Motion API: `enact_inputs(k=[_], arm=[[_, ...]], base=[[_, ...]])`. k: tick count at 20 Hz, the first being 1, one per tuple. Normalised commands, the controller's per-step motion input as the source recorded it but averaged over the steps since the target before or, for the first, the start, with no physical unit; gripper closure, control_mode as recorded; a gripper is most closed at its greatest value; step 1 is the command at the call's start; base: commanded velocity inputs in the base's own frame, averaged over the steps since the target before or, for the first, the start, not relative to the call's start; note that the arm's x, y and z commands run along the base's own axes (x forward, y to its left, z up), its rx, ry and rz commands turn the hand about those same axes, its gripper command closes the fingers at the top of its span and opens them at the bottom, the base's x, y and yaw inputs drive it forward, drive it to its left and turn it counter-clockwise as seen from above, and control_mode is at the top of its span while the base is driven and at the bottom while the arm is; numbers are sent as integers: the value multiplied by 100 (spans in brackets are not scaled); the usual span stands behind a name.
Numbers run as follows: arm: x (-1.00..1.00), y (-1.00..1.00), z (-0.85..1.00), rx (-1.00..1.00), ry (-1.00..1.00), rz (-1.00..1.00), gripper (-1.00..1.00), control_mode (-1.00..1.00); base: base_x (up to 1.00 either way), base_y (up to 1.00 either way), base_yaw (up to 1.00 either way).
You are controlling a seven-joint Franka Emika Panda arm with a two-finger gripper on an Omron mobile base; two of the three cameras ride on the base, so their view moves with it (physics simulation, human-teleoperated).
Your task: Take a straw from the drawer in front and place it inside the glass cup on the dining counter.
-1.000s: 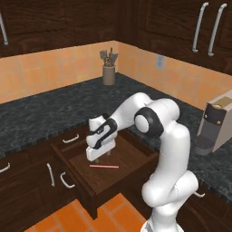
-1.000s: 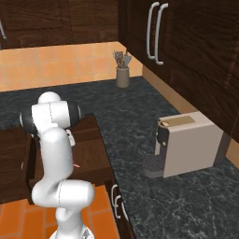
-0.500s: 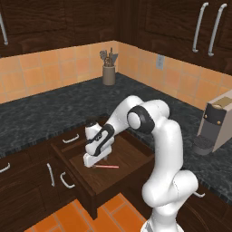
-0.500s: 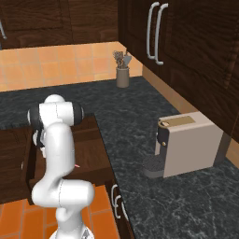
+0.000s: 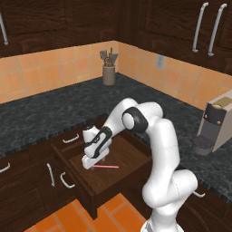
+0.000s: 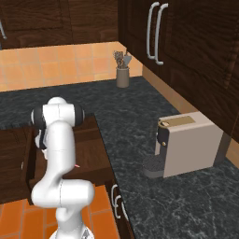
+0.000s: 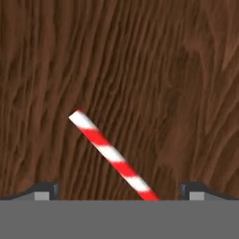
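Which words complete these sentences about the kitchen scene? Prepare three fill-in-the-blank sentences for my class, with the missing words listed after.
1. The straw lies flat on the floor of the open ____.
2. The gripper hangs over the straw with its jaws ____.
3. The straw's stripes are white and ____.

Missing words: drawer; open; red

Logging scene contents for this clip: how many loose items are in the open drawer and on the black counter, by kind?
Straw, in the open drawer: 1
Utensil holder on the black counter: 1
Coffee machine on the same counter: 1
Total: 3
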Motion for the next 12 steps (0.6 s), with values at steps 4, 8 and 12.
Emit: enact_inputs(k=[4,8,12], arm=[[7,0,-31,0,0,2,-100,-100],[0,0,-37,0,0,0,-100,-100],[0,0,-38,0,0,1,100,-100]], base=[[0,0,0],[0,0,0],[0,0,0]])
